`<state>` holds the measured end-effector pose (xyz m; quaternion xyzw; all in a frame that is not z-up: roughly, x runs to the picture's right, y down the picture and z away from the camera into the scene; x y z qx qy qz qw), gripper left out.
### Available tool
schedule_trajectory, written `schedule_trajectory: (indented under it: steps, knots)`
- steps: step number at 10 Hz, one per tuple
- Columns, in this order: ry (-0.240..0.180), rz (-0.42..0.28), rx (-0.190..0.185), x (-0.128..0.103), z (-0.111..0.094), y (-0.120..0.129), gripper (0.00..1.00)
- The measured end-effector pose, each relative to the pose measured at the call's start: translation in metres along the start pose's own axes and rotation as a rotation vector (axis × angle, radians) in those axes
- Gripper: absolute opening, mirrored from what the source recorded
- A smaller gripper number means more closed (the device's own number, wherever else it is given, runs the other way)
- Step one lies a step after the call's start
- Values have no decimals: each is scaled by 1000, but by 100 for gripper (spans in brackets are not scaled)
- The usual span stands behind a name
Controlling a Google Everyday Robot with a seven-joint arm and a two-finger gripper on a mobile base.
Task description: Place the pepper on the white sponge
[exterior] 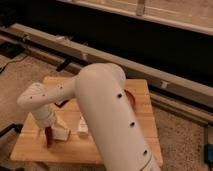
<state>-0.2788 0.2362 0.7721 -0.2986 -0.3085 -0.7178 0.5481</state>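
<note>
The gripper [48,129] is at the end of the white arm, low over the left part of the wooden table [30,147]. The dark-red pepper [48,137] shows right under it, standing nearly upright, its lower end close to the tabletop. The white sponge [61,133] lies on the table just right of the pepper, touching or almost touching it. The arm's wrist hides the top of the pepper and part of the sponge.
A narrow white item [82,126] lies right of the sponge. An orange-red bowl [130,97] peeks out behind the arm's big link [107,115], which covers the middle of the table. A dark object [62,103] sits behind the forearm. A metal rail [165,82] runs behind the table.
</note>
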Motion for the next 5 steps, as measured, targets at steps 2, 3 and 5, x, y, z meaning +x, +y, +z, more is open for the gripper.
schedule_trajectory:
  steps: [2,3,5]
  knots:
    - [1,4,-1,0,0,0,80]
    - [2,6,-1,1,0,0,80]
    - [3,12,0,1,0,0,80]
